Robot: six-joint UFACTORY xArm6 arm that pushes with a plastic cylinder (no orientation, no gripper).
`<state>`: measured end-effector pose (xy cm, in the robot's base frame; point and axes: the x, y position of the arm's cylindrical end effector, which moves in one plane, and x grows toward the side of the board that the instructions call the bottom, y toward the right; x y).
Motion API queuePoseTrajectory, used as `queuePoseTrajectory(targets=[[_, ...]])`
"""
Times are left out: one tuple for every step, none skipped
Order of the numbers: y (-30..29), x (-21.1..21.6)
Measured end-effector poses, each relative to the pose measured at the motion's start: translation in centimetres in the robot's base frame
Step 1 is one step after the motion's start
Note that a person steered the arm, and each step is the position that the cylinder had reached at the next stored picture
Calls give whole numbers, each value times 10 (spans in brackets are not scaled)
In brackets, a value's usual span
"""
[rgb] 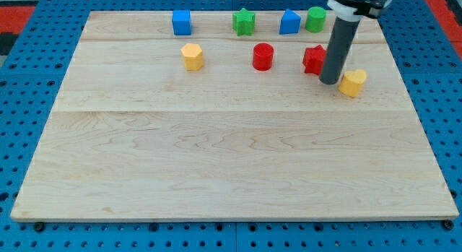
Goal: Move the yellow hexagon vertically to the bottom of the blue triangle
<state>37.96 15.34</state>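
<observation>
My tip [330, 81] stands upright between red block [314, 59] and yellow heart [353, 82].

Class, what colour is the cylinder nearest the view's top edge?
Green, seen in the camera view, right of the blue triangle.

Pale wooden board [231, 158] of joined planks, evenly lit, resting on blue perforated base [22, 100]; red perforated patches [22, 6] near the view's top corners.
</observation>
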Motion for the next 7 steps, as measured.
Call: queuePoseTrajectory(targets=[[-19,0],[-45,4],[-81,29],[-117,35],[-151,31],[-202,20],[-252,3]])
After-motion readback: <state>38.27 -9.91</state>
